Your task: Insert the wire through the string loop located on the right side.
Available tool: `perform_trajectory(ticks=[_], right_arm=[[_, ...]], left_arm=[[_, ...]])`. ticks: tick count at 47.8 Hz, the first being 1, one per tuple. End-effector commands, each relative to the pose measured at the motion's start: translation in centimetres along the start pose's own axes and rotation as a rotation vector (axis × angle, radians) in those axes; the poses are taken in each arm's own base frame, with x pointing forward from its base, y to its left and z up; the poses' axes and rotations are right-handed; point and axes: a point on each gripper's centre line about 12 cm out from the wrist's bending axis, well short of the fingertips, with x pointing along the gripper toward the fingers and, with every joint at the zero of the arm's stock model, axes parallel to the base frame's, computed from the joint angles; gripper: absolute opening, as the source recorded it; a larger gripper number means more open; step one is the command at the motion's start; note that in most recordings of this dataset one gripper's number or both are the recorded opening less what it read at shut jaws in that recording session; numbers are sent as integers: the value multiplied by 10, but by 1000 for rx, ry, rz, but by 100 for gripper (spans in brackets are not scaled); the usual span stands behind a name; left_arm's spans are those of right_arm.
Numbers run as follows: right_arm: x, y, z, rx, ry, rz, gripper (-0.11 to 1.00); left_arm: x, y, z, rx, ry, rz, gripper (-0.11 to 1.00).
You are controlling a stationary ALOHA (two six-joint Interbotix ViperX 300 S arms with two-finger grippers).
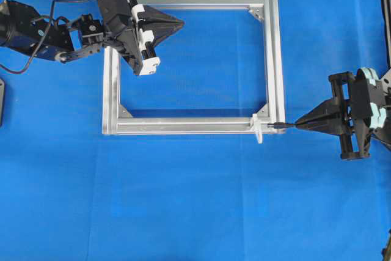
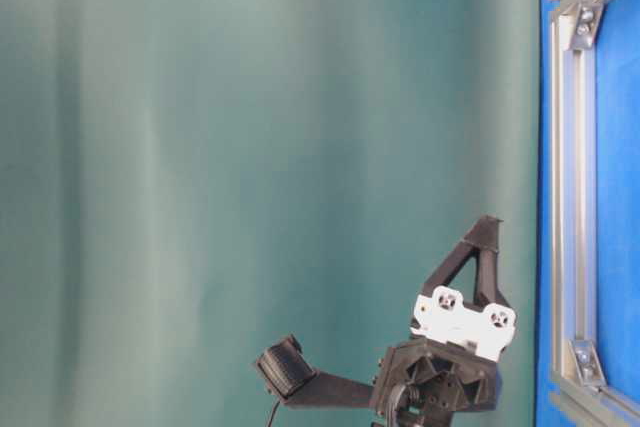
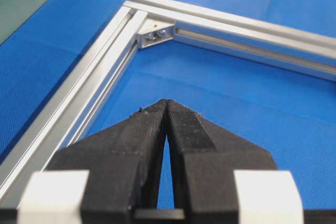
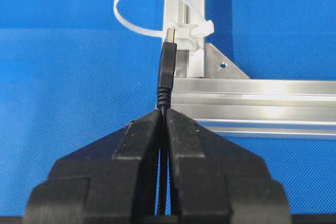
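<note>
Gripping: the wire (image 4: 166,72) was held by its strain relief between the closed fingers of the right gripper (image 4: 163,113), the dark plug pointing away from the wrist camera.
Plug tip: its metal end was seen at the clasp of the string loop (image 4: 137,9), at the frame's corner; whether it had entered the loop could not be told.
String loop: a thin white tie was fastened to the aluminium frame (image 4: 252,98), its open ring standing out to the left of the rail in the right wrist view.
Overhead position: the wire (image 1: 280,125) was pictured just outside the frame's lower right corner, beside the string loop (image 1: 258,129), with the right gripper (image 1: 297,123) reaching in from the right.
Left gripper: the left gripper (image 1: 180,24) was shown fully closed and empty, raised over the frame's upper left corner, well apart from the wire.
Surface: the frame (image 1: 276,59) was laid flat on a blue table (image 1: 195,200).
</note>
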Motion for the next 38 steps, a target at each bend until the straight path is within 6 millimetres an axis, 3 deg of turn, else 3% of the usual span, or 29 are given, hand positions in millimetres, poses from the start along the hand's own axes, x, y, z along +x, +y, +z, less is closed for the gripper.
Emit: perform_trajectory(ticks=[1, 38], right_arm=[[1, 1, 7, 3, -27, 2, -3], [7, 3, 12, 1, -37, -1, -3]], left_arm=[[-1, 0, 16, 1, -48, -2, 0], [-1, 0, 17, 2, -52, -2, 0]])
